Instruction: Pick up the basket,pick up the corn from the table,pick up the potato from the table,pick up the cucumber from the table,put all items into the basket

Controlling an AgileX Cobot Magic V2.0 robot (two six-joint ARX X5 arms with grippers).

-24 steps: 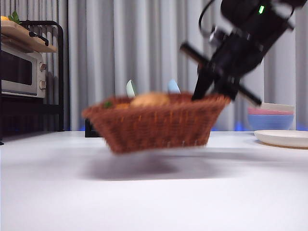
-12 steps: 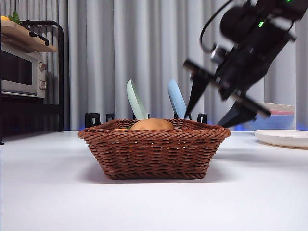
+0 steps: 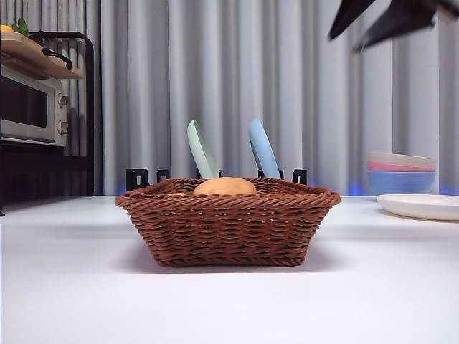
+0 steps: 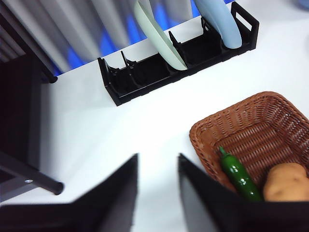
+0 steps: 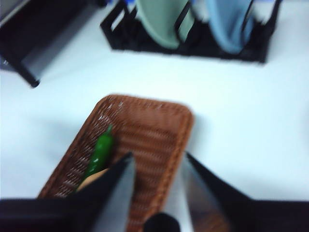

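The basket (image 3: 228,226) is sitting flat on the white counter (image 3: 229,301), in front of a black dish rack (image 4: 178,58) holding a pale green plate (image 3: 201,149) and a blue plate (image 3: 262,148). From the front the potato (image 3: 224,187) is showing above the braided rim; the cucumber (image 4: 240,177) is lying beside it inside, seen from the wrists. Only a sliver of the corn is showing, left of the potato. The right hand (image 5: 155,166) is hanging high above the basket, jaws apart and empty, its picture blurred. The left hand (image 4: 157,166) is hovering over bare counter beside the basket, jaws narrowly parted, gripping nothing. No writing is readable.
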